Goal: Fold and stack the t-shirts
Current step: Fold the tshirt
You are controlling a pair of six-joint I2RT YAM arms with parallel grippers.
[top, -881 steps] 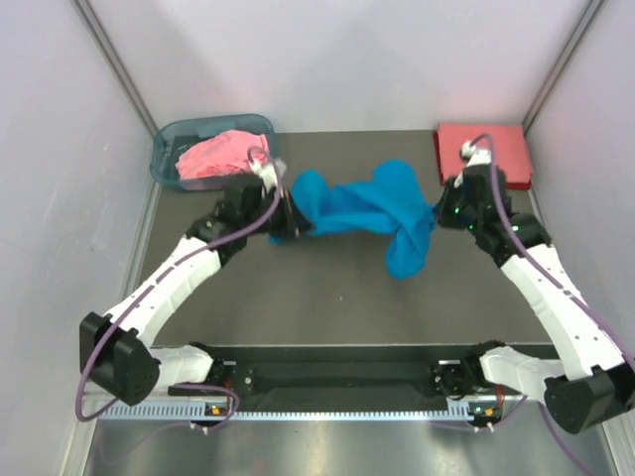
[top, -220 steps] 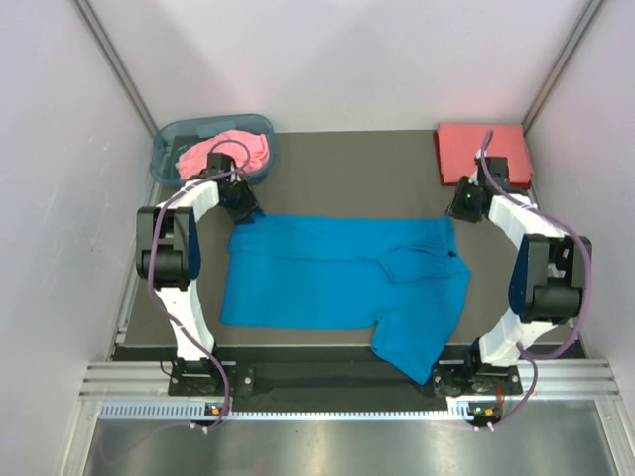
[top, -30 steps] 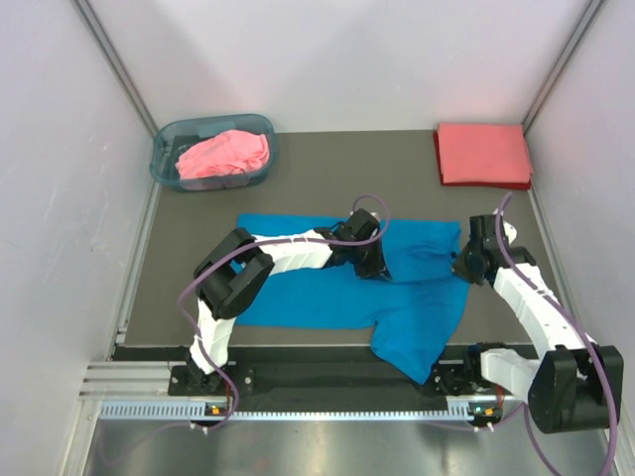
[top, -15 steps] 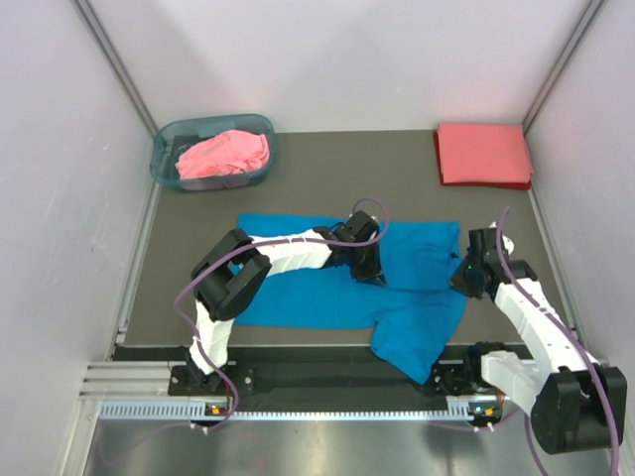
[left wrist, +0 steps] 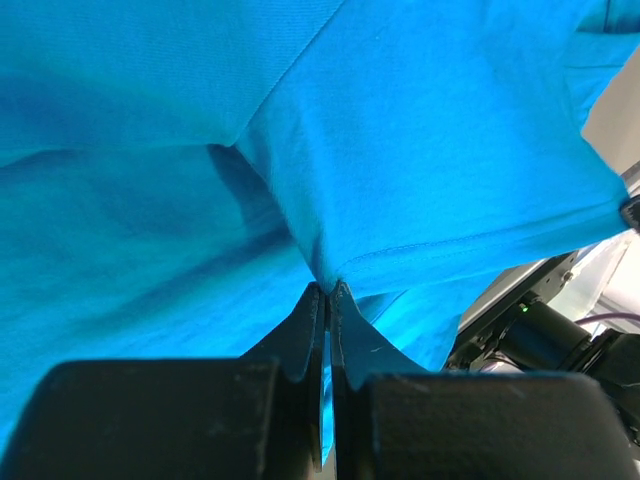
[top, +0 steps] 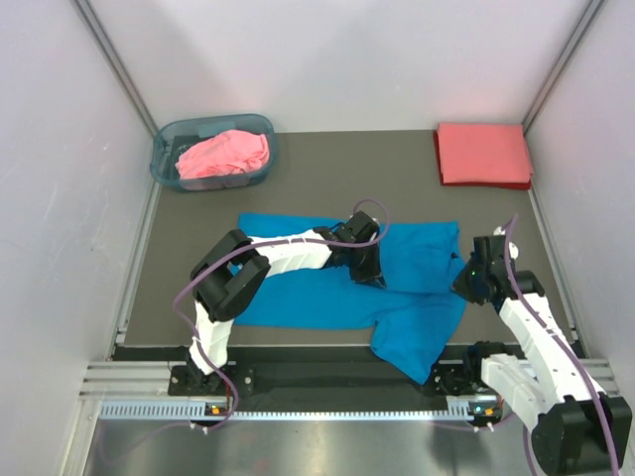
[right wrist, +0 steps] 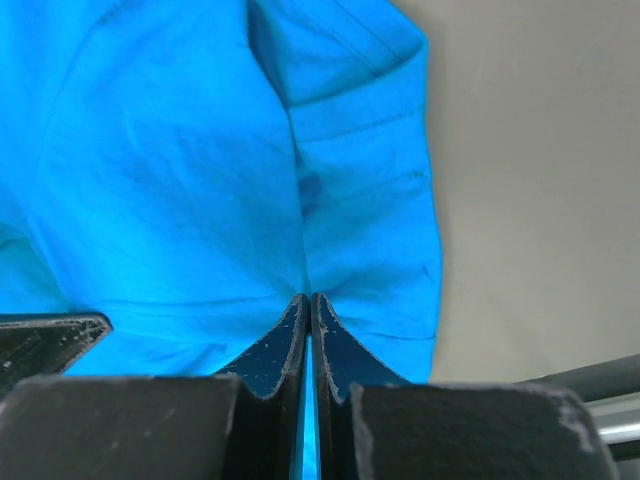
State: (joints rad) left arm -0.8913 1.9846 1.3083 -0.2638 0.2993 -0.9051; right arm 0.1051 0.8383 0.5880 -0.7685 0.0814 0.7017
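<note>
Date/step: blue shirt, first fold being set up (my judgement).

Left fingers (left wrist: 305,350): closed, pinching a small ridge of blue cloth. The fabric gathers right at my tips, near the middle of the shirt in the top view.

Right fingers (right wrist: 285,350): closed, with blue cloth showing in the slit between them. They grip the shirt at its right-hand edge.

Blue t-shirt (top: 308,293): spread mostly flat across the middle of the bench (top: 337,178). One flap at the near right droops over the bench's front edge. There are creases around both pinch points, and no clean fold line is visible.

Coral-red t-shirt (top: 483,154): a neat flat rectangle at the far right corner, well apart from the blue one. I count it as folded and as the base of the stack.

Pink t-shirt (top: 223,154): crumpled inside the basket (top: 164,164) at the far left corner, not folded.

Done: one shirt of three folded and placed.

In hand: the blue shirt is laid out and gripped at two points, folding barely begun.

Left to do: fold the blue shirt down to a rectangle, carry it onto the coral-red one, then take out, spread, fold and stack the pink one.

Estimate: roughly a third of the way, perhaps a little more.

Caution: the drooping flap may drag on the front edge when I lift.
</note>
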